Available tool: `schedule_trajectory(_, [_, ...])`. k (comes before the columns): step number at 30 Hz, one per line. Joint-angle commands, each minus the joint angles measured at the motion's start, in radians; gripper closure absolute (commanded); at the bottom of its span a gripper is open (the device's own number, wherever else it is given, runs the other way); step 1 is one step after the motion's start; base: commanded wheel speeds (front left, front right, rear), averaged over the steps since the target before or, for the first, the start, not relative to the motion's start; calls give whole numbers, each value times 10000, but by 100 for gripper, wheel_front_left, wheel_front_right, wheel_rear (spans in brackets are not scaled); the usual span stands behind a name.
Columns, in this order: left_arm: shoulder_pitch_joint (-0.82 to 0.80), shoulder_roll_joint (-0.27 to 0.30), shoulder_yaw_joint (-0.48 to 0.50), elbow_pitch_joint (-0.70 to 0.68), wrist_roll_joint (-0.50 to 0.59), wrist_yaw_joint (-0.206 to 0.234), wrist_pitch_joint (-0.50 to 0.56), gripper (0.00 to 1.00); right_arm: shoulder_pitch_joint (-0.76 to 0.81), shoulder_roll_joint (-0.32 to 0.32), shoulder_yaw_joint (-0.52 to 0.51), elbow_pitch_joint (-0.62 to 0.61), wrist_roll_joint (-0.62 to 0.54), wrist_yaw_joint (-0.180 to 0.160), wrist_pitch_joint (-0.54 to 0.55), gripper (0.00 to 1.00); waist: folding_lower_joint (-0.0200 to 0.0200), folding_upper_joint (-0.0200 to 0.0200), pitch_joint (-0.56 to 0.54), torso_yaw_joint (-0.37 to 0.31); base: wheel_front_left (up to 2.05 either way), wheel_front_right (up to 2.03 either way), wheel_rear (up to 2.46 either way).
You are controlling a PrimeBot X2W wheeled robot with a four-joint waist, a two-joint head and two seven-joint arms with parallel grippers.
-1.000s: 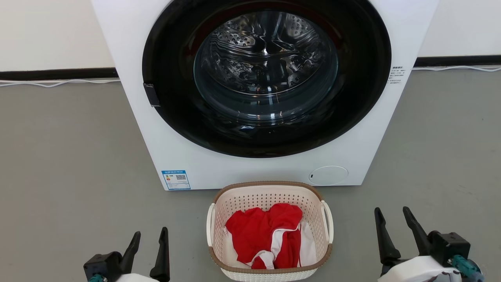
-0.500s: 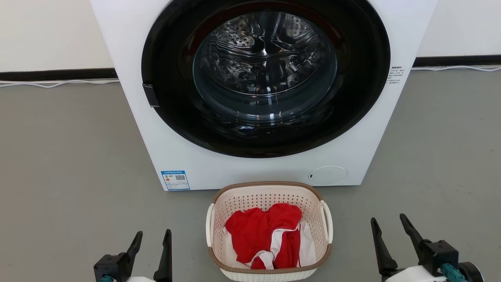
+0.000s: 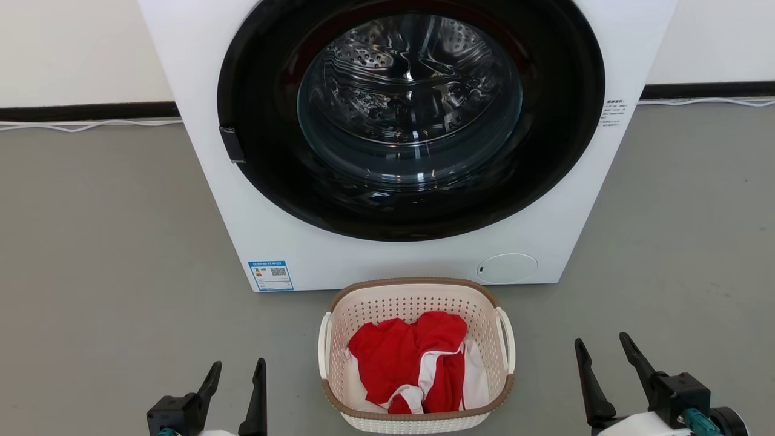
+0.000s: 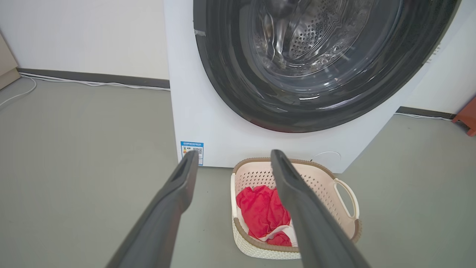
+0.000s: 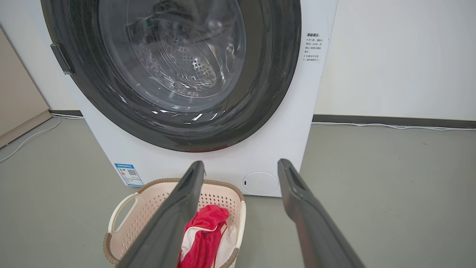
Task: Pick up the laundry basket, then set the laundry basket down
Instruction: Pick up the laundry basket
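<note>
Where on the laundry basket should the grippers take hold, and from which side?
The two white loop handles, one per gripper. The laundry basket sits upright on the floor, its left handle toward the open left gripper and its right handle toward the open right gripper. Coming in from each outer side probably suits best; clothes fill the middle.

Open floor flanked the basket at lower left and right; the washer walled off upper centre.

The laundry basket is sitting upright on the floor at six o'clock in the head view, cream-white, perforated, brown-rimmed, carrying crumpled red-and-white cloth.
</note>
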Motion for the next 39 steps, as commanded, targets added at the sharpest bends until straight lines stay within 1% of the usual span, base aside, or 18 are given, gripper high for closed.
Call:
schedule_trajectory(1, [-265,100,250,-191,-96,34,-136,0,-207,-39,213,-172,13,63,-137,0,0,0,41,12,0,0,0])
schedule_trajectory(11, [-942,100,99,12,-143,-50,-136,0,-732,-38,220,-80,62,63,-137,0,0,0,942,133,0,0,0])
schedule_trajectory(19, [-2107,100,-340,732,-451,-154,-136,0,-1706,-38,18,389,-10,63,-138,0,0,0,2206,273,0,0,0])
schedule_trajectory(22, [-2698,100,-525,1225,-869,-205,-136,0,-2226,-38,-132,705,-118,63,-138,0,0,0,2810,322,0,0,0])
schedule_trajectory(33, [-5451,100,-1339,3084,-1097,-317,-136,0,-4539,-38,-554,2623,-888,63,-138,0,0,0,5059,569,0,0,0])
schedule_trajectory(39, [-6608,100,-1801,4089,-1588,-158,-136,0,-5590,-38,-772,3349,-1205,63,-138,0,0,0,5975,626,0,0,0])
